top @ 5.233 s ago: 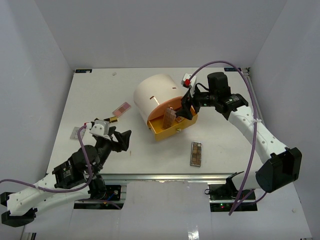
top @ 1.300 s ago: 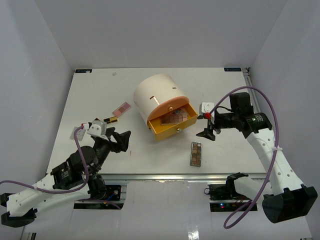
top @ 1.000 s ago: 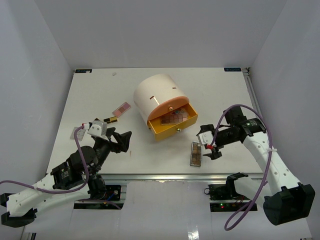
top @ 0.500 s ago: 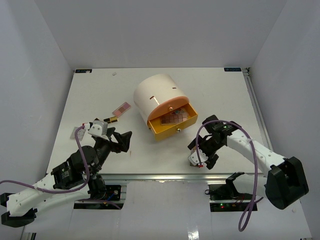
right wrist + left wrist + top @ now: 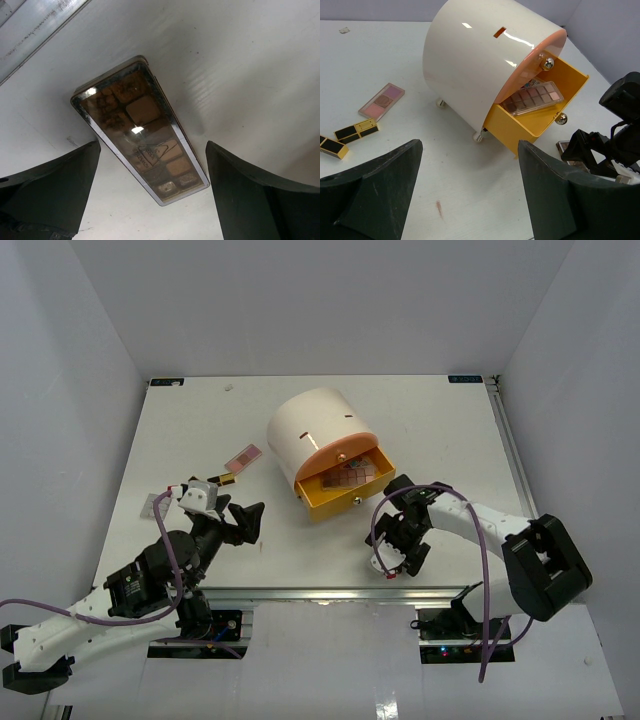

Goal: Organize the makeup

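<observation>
**One palette stowed, several pieces left out**

A palette (image 5: 532, 96) lies in the open yellow drawer (image 5: 512, 135), centre of the top view. Not yet put away: the brown palette (image 5: 142, 127), flat on the table (image 5: 180, 420) at lower right of centre, plus the pink palette (image 5: 381, 101) and two gold-black bars (image 5: 356, 131) at upper left. The right gripper (image 5: 397, 550) points down over the brown palette, fingers spread either side, not touching it. The left gripper (image 5: 468, 145) hovers at lower left, released and empty, facing the drawer
</observation>
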